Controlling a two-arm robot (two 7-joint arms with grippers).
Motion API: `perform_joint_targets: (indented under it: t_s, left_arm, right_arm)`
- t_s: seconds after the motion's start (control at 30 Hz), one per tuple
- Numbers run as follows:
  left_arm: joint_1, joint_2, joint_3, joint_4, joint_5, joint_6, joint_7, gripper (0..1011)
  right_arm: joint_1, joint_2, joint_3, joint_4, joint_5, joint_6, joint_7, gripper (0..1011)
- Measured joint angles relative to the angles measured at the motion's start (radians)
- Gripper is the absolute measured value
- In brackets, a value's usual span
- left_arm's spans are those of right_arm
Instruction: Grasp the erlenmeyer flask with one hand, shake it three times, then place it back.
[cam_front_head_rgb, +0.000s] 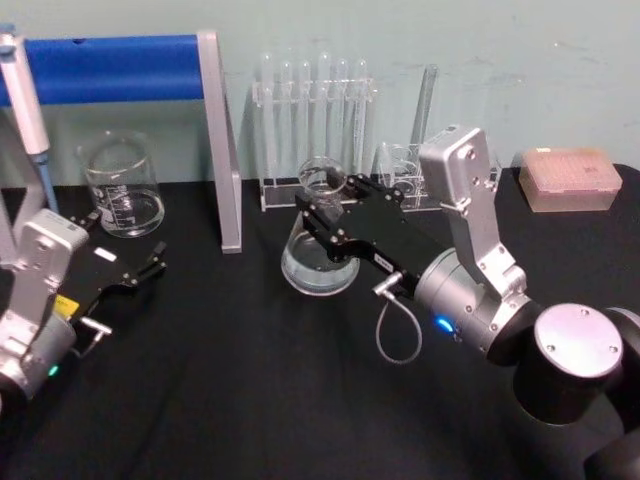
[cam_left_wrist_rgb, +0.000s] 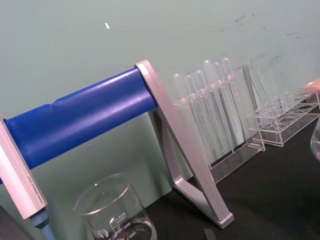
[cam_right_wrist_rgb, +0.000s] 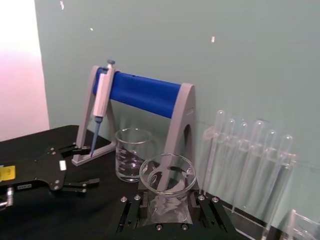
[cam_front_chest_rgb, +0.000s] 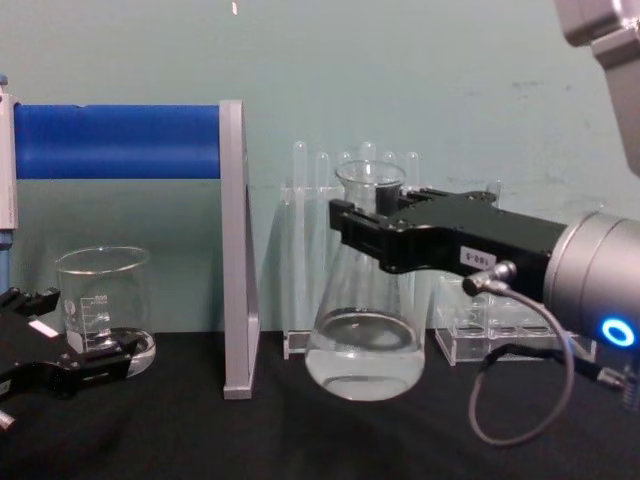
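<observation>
The erlenmeyer flask (cam_front_head_rgb: 320, 265) is clear glass with a little clear liquid in its wide base and is held upright above the table's centre. My right gripper (cam_front_head_rgb: 318, 205) reaches in from the right and is shut on its narrow neck just under the rim. From the chest, the black fingers (cam_front_chest_rgb: 352, 232) clamp the neck while the flask (cam_front_chest_rgb: 365, 340) is held up in the air, clear of the black cloth. The right wrist view looks down on the flask's rim (cam_right_wrist_rgb: 167, 172). My left gripper (cam_front_head_rgb: 150, 265) rests open at the far left, apart from the flask.
A glass beaker (cam_front_head_rgb: 122, 185) stands at the back left under a blue-barred pipette stand (cam_front_head_rgb: 120, 65) whose grey leg (cam_front_head_rgb: 225, 170) is close to the flask's left. A test tube rack (cam_front_head_rgb: 315, 120) is right behind the flask. A pink tip box (cam_front_head_rgb: 570, 178) sits far right.
</observation>
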Motion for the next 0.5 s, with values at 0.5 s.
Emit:
perform_joint_targets:
  t_s: [0.5]
  left_arm:
    - [0.000, 0.000, 0.000, 0.000, 0.000, 0.000, 0.000, 1001]
  right_arm:
    - [-0.116, 0.024, 0.154, -0.094, -0.009, 0.011, -0.154, 449]
